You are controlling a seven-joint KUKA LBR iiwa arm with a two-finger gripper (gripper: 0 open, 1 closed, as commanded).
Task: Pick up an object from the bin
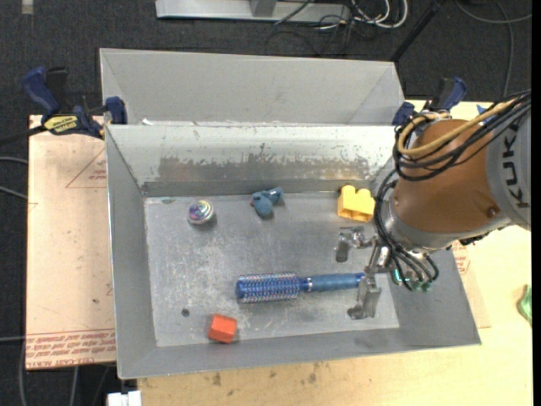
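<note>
Nearest, a red block (222, 329) lies untouched. My gripper (355, 273) is spread, its 2 fingers (366, 299) straddling the blue hairbrush (270, 288) handle, front right. Closing squarely comes next, I judge. Beyond sits a yellow block (356, 203).

Light falls bright and even from above onto the grey metal bin (127, 252), with no hard beam. The bin's tall back wall is the palest surface, nearly white on its upper panel, with a duller streaked band along its foot. The bin's floor has a soft, mottled sheen, not sharp glare. Shadows are faint and short. A thin one hugs the blue hairbrush (269, 288) mid-bin, another sits under the orange-red block (222, 328) near the bin's front-left corner, and a broader smudge lies beneath the gripper (353, 279) at the bin's right. The carpet (51, 24) around the bin is dark.
</note>
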